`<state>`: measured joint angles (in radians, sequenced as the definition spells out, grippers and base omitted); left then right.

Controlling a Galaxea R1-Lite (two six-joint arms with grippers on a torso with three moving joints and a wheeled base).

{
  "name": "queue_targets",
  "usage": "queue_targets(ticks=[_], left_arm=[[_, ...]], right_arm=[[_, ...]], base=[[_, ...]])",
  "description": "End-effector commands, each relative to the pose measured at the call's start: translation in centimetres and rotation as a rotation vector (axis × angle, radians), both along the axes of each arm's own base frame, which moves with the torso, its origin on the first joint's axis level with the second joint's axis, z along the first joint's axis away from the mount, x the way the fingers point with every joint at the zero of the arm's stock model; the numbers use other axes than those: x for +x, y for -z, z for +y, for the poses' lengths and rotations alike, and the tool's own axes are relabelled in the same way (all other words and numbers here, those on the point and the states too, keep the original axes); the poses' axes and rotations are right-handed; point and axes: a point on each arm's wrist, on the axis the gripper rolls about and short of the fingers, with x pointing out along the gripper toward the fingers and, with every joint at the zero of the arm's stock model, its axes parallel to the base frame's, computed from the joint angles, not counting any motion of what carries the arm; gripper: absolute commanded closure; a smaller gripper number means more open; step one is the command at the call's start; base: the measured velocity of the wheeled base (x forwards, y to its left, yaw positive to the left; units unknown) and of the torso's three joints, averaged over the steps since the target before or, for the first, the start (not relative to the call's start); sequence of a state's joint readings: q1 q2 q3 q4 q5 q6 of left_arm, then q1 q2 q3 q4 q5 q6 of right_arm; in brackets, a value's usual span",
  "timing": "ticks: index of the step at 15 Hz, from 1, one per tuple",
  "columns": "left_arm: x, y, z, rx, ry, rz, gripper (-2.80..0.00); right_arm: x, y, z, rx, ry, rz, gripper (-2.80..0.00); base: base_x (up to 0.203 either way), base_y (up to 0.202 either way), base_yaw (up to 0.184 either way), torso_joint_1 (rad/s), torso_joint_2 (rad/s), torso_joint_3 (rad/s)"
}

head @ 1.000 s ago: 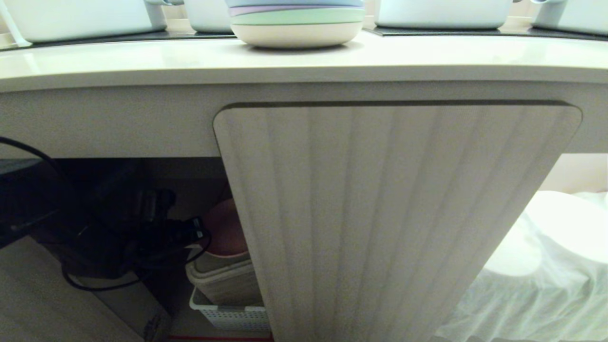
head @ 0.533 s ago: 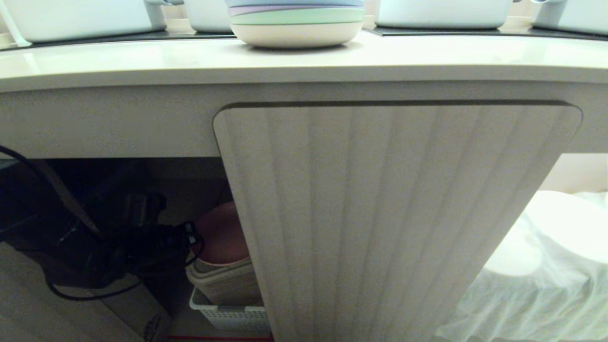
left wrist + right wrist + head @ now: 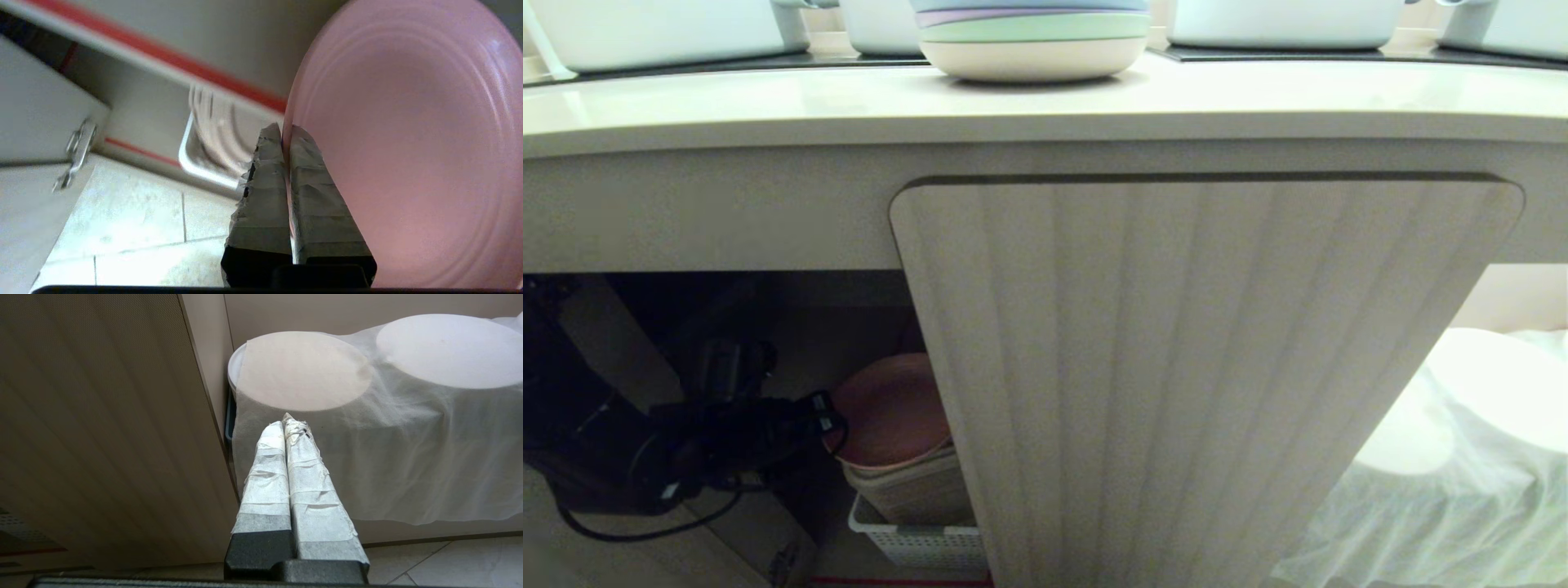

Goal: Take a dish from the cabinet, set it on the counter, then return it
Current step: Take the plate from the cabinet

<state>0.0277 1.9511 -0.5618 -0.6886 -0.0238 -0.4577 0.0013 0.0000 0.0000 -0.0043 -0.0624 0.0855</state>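
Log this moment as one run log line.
left gripper: shut on pink dish rim | dish: inside cabinet | right gripper: shut, idle

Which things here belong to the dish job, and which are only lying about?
Belonging to the job:
- pink dish, its rim held in the shut left tool
- cabinet
- counter

Only lying about:
- stack of pastel plates
- white basket
- white cloth over discs
- right tool, parked and shut
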Motion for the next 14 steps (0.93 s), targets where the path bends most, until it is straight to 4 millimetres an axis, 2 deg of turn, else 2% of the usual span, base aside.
queue_targets(ticks=[1, 7, 14], left_arm=[[-1.0, -0.2, 0.1, -0.003, -0.003, -0.008, 0.0], [-3.6, 0.6, 0.0, -0.002, -0.006, -0.01, 0.0], [-5.9, 0.3, -0.1, -0.04, -0.034, 0.006, 0.0]], right_arm=[[0.0, 0.0, 0.0, 0.0, 0.0, 0.0, 0.0], [0.0, 0.0, 0.0, 0.0, 0.0, 0.0, 0.0], [0.0, 0.0, 0.0, 0.0, 0.0, 0.0, 0.0]], base=[[0.0, 0.0, 0.0, 0.0, 0.0, 0.0], [0.0, 0.0, 0.0, 0.0, 0.0, 0.0], [0.0, 0.0, 0.0, 0.0, 0.0, 0.0]])
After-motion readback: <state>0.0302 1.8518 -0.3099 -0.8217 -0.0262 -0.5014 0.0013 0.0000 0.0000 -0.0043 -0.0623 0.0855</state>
